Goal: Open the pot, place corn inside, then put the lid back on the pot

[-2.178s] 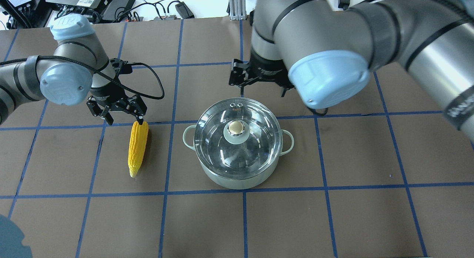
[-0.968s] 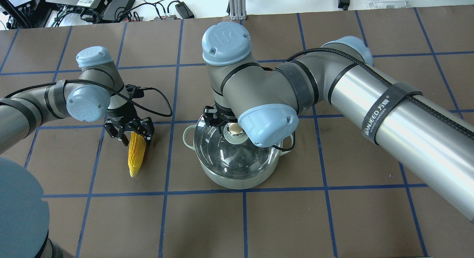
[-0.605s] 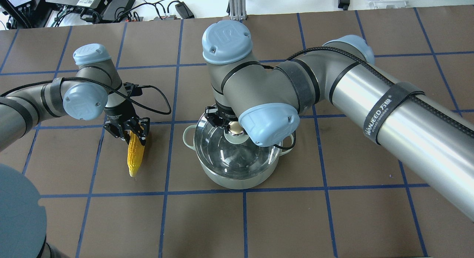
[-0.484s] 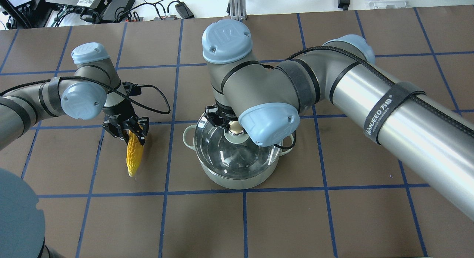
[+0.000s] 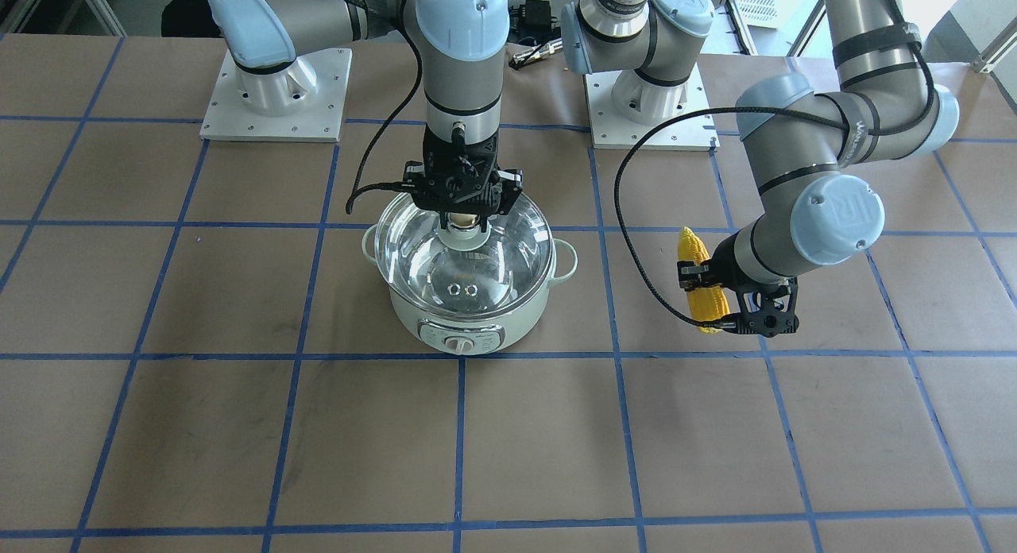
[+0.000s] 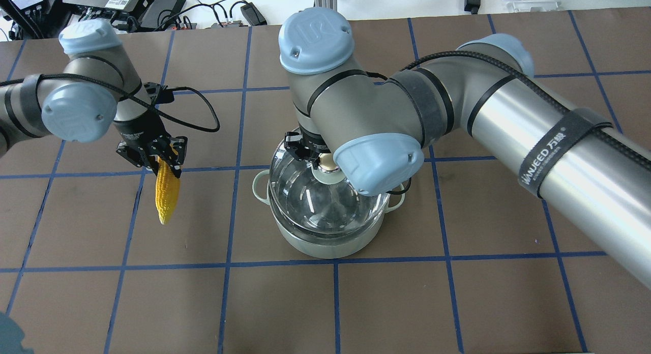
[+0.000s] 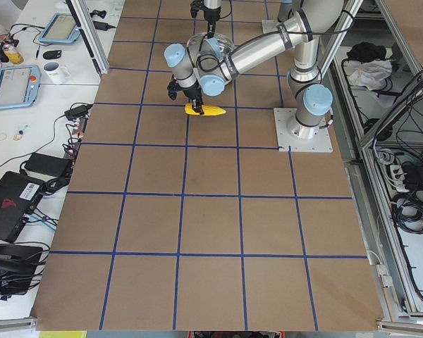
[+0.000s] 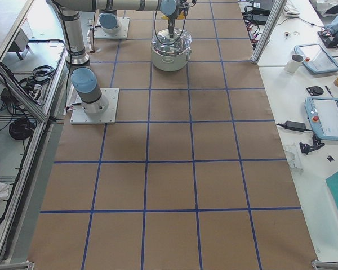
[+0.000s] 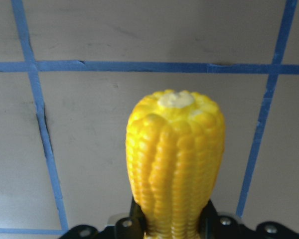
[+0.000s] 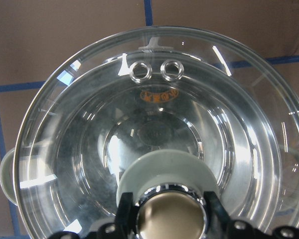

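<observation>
Table: brown paper with a blue tape grid. Both of my arms are over its far half.

Pot: upright near the middle of the table, mint-green body, control panel facing away from my bases. One loop handle shows on each side.

Lid: clear glass dome directly over the pot. In the overhead view its metal rim sits slightly offset from the pot's rim, so it seems a little raised. I cannot tell whether the two rims touch. Two vent rings sit on the side away from me.

Corn: yellow cob well to my left of the pot, apart from it. It is gripped near its blunt end and tilted, with the tapered tip pointing back toward my bases. It appears to be clear of the paper.

Right gripper: pointing down over the lid's centre, fingers pinched on the shiny knob, one on each side.

Left gripper: fingers pressed against opposite sides of the corn. In the wrist view the cob stands out between them.
</observation>
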`<state>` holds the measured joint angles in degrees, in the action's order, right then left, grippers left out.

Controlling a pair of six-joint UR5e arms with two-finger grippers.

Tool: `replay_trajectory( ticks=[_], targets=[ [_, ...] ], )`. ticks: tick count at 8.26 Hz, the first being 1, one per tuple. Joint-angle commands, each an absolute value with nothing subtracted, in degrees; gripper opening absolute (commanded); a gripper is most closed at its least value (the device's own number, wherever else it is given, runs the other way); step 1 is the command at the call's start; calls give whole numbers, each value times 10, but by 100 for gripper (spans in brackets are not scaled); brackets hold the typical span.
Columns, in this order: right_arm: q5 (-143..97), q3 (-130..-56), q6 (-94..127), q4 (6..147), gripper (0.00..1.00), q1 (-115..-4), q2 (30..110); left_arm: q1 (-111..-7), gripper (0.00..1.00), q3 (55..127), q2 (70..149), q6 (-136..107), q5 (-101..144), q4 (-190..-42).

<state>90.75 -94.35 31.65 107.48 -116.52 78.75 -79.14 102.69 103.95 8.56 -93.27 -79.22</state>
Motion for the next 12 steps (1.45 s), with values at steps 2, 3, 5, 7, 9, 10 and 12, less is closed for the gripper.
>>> replay_trajectory(
  ticks=[2, 3, 5, 7, 9, 10, 12],
  targets=[
    [913, -908, 230, 983, 33, -1078, 865, -803, 0, 918, 992, 17, -954, -895],
    [915, -903, 185, 950, 33, -1031, 893, -814, 0, 911, 989, 16, -945, -897],
    [915, -902, 99, 914, 33, -951, 930, -865, 0, 909, 978, 11, -944, -895],
    [910, -903, 96, 909, 33, -946, 933, -943, 0, 909, 969, -45, -938, -895],
    [911, -903, 88, 898, 33, -946, 933, -1016, 0, 909, 967, -95, -902, -888],
    [910, -903, 88, 898, 33, -946, 933, -1041, 0, 910, 970, -103, -890, -882],
    [911, -903, 84, 897, 32, -945, 933, -1066, 0, 911, 980, -113, -857, -878]
  ],
)
